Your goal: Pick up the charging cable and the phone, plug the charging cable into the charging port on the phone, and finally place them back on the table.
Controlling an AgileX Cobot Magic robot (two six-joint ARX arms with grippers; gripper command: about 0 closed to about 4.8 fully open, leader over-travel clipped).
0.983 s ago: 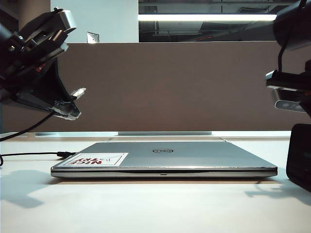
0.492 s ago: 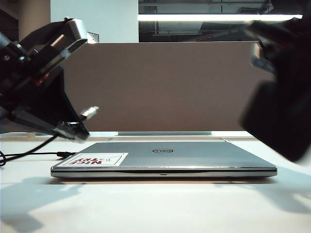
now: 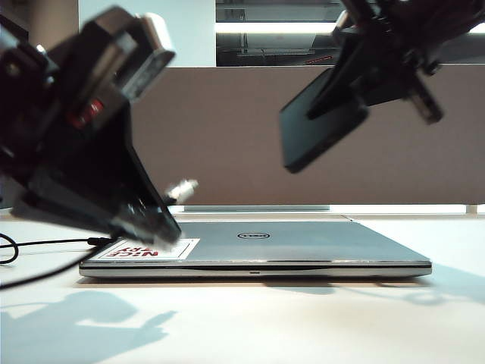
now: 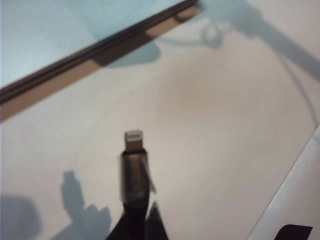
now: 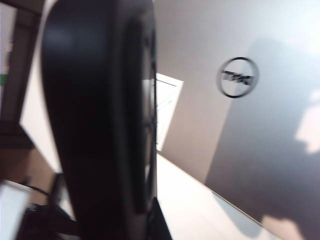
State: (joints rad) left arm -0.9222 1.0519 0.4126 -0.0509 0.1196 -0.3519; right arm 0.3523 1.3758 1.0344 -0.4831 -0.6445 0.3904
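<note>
My left gripper (image 3: 155, 220) hangs low over the left end of the laptop, shut on the charging cable just behind its silvery plug (image 3: 183, 187). The plug points up and to the right. In the left wrist view the plug (image 4: 133, 138) sticks out beyond my left gripper (image 4: 137, 225), above the white table (image 4: 210, 125). My right gripper (image 3: 379, 68) is high at the right, shut on the black phone (image 3: 322, 133), which hangs tilted, its lower end toward the left. The right wrist view shows the phone (image 5: 95, 115) edge-on in my right gripper (image 5: 135, 220). The charging port is too small to make out.
A closed silver Dell laptop (image 3: 258, 246) with a red-lettered sticker (image 3: 151, 249) lies across the middle of the table (image 3: 303, 326). The slack black cord (image 3: 45, 244) trails over the table at the left. A grey-brown divider panel (image 3: 242, 136) runs along the back.
My left gripper has swung right and lower with the plug, closer to the laptop. My right gripper has come up and leftward from the right edge, bringing the phone tilted into view.
</note>
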